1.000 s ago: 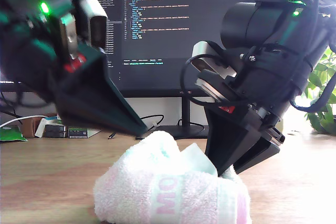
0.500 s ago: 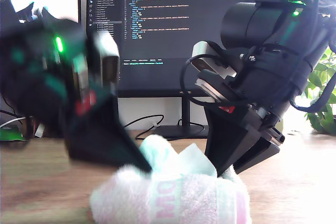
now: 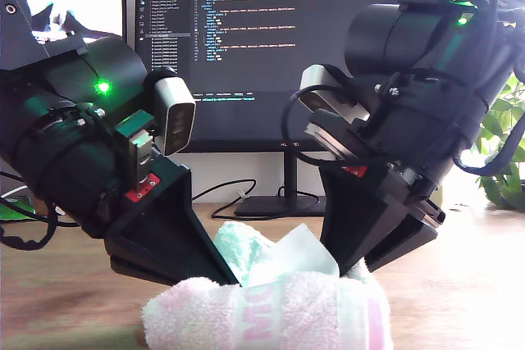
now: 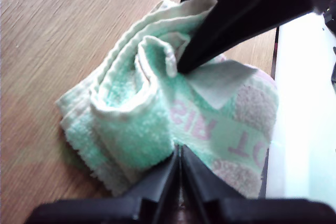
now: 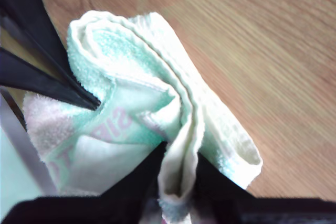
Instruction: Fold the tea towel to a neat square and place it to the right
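My second pincer (image 5: pixel 178 174) clamps the tea towel (image 5: pixel 152 72) by its folded edges.

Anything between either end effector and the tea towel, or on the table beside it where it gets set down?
Nothing visible. My first end effector is shut on the tea towel, and my second end effector clamps a fold of it. The table beside it shows only bare wood; farther out is out of view.

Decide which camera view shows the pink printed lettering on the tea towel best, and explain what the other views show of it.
The first wrist view: the lettering on the tea towel lies open on its pale band, several letters clear. The exterior view shows only a short, blurred stretch of lettering on the towel's front. The second wrist view catches a few faint letters, partly folded under.
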You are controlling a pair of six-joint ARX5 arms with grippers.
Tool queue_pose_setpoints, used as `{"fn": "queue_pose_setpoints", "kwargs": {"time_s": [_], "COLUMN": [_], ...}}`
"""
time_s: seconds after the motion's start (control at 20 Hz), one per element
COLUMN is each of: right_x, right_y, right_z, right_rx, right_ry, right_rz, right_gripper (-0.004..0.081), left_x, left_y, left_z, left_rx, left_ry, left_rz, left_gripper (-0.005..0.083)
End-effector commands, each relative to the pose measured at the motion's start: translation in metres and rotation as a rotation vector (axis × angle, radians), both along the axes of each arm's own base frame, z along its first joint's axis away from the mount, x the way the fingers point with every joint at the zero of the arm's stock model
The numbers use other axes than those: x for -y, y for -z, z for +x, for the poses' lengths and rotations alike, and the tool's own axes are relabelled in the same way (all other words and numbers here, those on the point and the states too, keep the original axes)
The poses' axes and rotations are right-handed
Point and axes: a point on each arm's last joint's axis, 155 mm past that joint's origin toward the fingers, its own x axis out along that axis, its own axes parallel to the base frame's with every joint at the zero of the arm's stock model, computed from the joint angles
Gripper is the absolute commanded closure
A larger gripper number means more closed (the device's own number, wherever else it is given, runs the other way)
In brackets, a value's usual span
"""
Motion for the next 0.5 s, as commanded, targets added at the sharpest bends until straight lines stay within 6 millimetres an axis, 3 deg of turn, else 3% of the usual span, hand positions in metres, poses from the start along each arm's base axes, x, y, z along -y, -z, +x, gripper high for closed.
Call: {"fn": "queue_pose_setpoints", "kwargs": {"time_s": [0.0, 0.45], "right_x": [0.002, 0.021], "right_y": [0.0, -0.039], "right_z": [0.004, 0.039], "right_rx": [-0.013, 0.096], "right_ry": [0.008, 0.001], "right_rz": [-0.02, -0.182], "right_gripper": [0.068, 0.0623], "left_x": [-0.012, -0.012], "left_y": [0.028, 0.028], "left_z": [-0.008, -0.008], "left_rx": [-0.042, -0.039], "left_ry": [-0.009, -0.009], "left_rz": [0.081, 0.084], "left_gripper": [0.0793, 0.0793]}}
